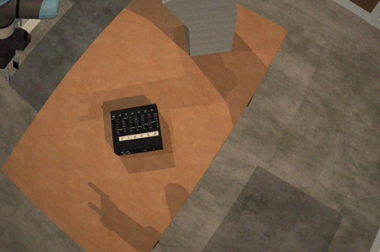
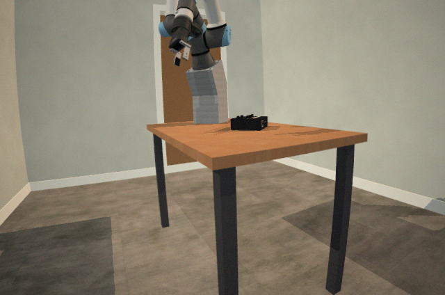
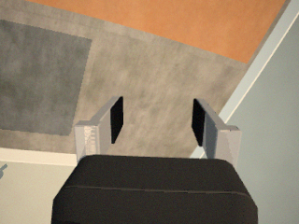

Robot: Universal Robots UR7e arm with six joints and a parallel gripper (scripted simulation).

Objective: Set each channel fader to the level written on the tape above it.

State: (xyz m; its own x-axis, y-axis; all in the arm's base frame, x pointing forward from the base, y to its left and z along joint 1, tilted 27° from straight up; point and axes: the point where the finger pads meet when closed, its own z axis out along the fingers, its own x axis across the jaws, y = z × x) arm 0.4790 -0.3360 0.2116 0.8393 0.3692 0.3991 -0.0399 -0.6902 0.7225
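Observation:
The black lighting desk stands flat on the wooden table, near its middle. A white tape strip runs across the desk beside a row of several faders. The faders' caps sit at different heights. The numbers on the tape are too small to read. My gripper is open and empty. It hangs high in the air, off to the side of the table and far from the desk. The wrist view shows floor between the fingers and the table beyond them.
The arm's grey pedestal stands at the table's far end, behind the desk. A door is in the wall behind.

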